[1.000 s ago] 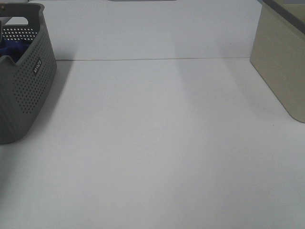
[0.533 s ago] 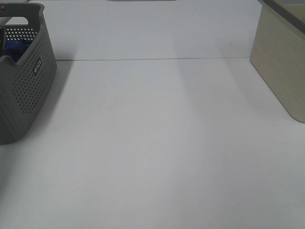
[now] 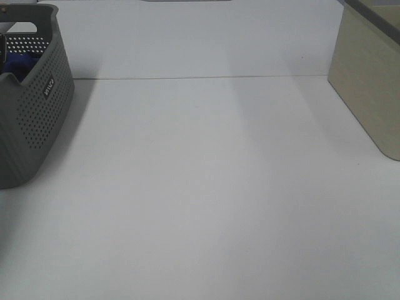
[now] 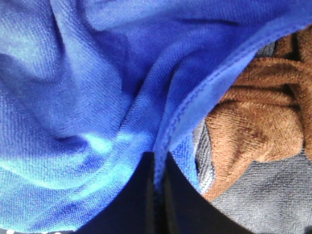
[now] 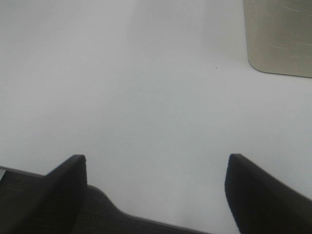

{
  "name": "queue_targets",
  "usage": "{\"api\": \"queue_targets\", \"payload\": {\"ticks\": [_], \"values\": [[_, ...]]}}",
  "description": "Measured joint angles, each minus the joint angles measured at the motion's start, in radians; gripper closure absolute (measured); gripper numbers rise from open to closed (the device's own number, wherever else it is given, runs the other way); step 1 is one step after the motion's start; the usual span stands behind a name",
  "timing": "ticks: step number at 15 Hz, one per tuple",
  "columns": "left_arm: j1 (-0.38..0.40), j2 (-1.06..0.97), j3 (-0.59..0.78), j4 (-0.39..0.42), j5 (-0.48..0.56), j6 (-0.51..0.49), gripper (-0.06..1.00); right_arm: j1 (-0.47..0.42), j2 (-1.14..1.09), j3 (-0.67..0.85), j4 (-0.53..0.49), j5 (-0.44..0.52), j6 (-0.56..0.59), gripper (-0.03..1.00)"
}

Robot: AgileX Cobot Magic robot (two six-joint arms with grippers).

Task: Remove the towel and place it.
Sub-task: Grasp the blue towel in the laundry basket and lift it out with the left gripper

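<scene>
left jaws: two black, flat pieces with straight inner edges, plain and dark.
right jaws: two black blocks with slanted tops and smooth sides.
grey part point(image 5: 102, 214): dark grey, a bit rough, with a curved edge, low between the right jaws.

The right fingers point(image 5: 68, 183) stand wide apart over the white table point(image 5: 146, 87).

a grey basket point(image 3: 37, 106) with little holes stands at the left of the white table point(image 3: 206, 200). a pale box point(image 3: 369, 81) stands well apart at the right. a brown cloth point(image 4: 258, 117) touches a grey cloth point(image 4: 273, 195).
</scene>
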Motion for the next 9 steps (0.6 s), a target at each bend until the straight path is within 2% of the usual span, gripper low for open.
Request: {"api": "queue_targets", "payload": {"ticks": [4, 9], "values": [[0.0, -0.057, -0.003, -0.002, 0.001, -0.016, 0.94, 0.0, 0.0, 0.0, 0.0, 0.0, 0.0, 0.21], [0.0, -0.224, -0.005, -0.026, 0.004, -0.072, 0.94, 0.0, 0.0, 0.0, 0.0, 0.0, 0.0, 0.21]]}}
